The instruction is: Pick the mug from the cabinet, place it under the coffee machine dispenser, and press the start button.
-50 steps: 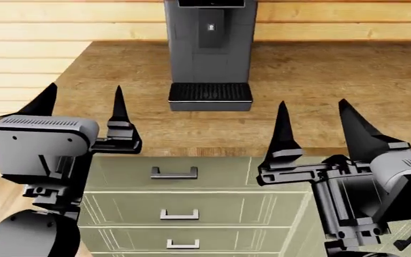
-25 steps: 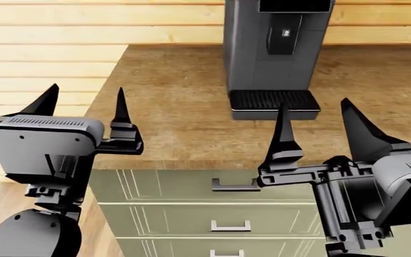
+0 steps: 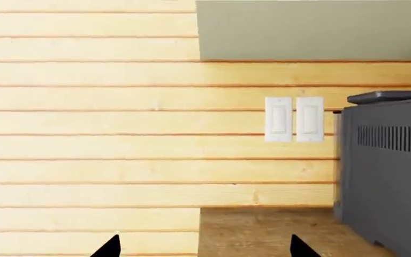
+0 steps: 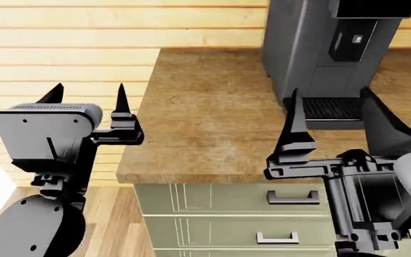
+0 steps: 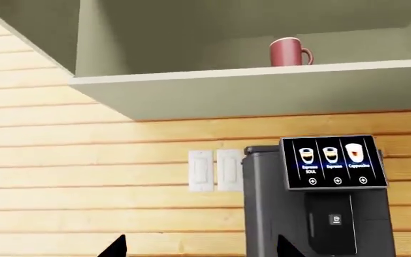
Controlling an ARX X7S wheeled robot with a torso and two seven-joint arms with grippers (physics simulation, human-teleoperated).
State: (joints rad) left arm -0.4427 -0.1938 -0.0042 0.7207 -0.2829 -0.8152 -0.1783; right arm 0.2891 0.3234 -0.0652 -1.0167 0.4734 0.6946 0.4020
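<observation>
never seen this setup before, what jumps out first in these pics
The red mug stands alone on the open wall cabinet's shelf, above the dark grey coffee machine with its lit drink screen. In the head view, both grippers, left and right, hang open and empty at the wooden counter.

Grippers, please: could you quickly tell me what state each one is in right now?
Left gripper: open, holding nothing.
Right gripper: open, holding nothing; the mug sits on the cabinet shelf.
</observation>
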